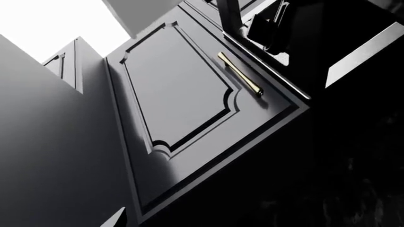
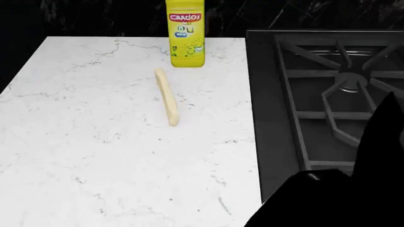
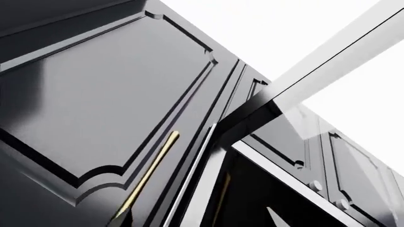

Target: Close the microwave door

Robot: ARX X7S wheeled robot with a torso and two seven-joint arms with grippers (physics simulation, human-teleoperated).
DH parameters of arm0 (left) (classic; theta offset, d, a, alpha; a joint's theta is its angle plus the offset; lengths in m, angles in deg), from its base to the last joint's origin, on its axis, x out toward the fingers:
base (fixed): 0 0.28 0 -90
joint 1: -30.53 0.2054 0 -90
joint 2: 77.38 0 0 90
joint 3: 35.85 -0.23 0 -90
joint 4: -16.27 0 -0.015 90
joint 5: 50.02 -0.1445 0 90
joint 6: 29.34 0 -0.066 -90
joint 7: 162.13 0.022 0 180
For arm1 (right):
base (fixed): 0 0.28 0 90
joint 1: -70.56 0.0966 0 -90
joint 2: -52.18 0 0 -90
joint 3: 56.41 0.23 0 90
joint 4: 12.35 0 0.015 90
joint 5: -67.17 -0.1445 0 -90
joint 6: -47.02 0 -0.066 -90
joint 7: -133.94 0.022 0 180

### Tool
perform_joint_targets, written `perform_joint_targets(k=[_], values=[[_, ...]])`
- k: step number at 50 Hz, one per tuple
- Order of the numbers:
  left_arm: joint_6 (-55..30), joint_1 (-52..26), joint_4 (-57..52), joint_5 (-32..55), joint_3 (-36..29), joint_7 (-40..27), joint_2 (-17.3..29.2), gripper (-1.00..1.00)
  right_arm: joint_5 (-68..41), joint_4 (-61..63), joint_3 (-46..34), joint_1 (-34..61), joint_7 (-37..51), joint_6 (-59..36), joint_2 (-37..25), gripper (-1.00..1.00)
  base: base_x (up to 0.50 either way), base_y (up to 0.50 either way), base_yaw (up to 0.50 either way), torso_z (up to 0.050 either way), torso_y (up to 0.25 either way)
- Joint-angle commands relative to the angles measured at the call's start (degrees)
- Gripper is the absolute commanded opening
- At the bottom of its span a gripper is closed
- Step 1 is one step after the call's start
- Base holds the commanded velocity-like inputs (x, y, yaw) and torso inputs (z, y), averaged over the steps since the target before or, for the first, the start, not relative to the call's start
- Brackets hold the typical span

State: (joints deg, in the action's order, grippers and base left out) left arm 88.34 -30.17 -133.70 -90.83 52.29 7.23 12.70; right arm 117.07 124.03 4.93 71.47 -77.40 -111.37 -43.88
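In the right wrist view the microwave door (image 3: 315, 61) stands swung open, its glossy pale edge running across in front of the dark microwave cavity (image 3: 265, 189). My right gripper (image 3: 197, 220) is below it and apart from it. Only its fingertips (image 3: 275, 218) show, far apart, with nothing between them. In the left wrist view a pale strip of the microwave (image 1: 360, 52) shows beside a dark cabinet door (image 1: 183, 94). My left gripper (image 1: 202, 222) shows one pale fingertip (image 1: 117, 220) set well off to the side; the rest is lost in black. The head view shows neither the microwave nor a gripper.
Dark panelled wall cabinets with gold bar handles (image 1: 240, 73) (image 3: 148, 175) hang beside the microwave. On the white marble counter (image 2: 94, 156) stand a yellow bottle (image 2: 186, 33) and a long pale bread stick (image 2: 166, 97). A gas stove (image 2: 341, 94) lies to the right, with a dark arm (image 2: 341, 198) over it.
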Motion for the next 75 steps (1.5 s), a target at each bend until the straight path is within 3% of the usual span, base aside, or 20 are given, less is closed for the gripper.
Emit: perform_joint_targets(k=[1,29,48,55,59,75], values=[[-1.1,-1.3,0.0,0.5,-0.2,1.1,0.0,1.00,-4.2,-4.5,5.6,1.5,2.5,2.4,-0.4,1.00,0.00,0.00,0.00,0.000,0.000],[-4.6,-6.1,0.0,1.4,0.0,4.4,0.0,1.00,-19.0,-20.7,19.8,1.1,14.3,15.1,2.8,1.00,0.00,0.00,0.00,0.000,0.000],[-4.6,-6.6,0.0,2.7,1.5,5.0,-0.1,1.00,-25.6,-35.4,21.4,6.9,20.7,21.2,3.3,1.00,0.00,0.00,0.00,0.000,0.000],[-4.2,-6.4,0.0,3.2,2.0,5.0,-0.1,1.00,-27.3,-38.9,23.3,9.4,22.4,21.4,2.8,1.00,0.00,0.00,0.00,0.000,0.000],[-4.6,-6.6,0.0,2.9,1.7,5.1,-0.1,1.00,-30.4,-39.6,28.4,10.5,23.7,20.6,3.7,1.00,0.00,0.00,0.00,0.000,0.000],[-6.4,-8.6,0.0,2.8,1.1,6.4,-0.1,1.00,-34.1,-46.3,31.2,12.3,27.9,22.0,3.3,1.00,0.00,0.00,0.00,0.000,0.000]])
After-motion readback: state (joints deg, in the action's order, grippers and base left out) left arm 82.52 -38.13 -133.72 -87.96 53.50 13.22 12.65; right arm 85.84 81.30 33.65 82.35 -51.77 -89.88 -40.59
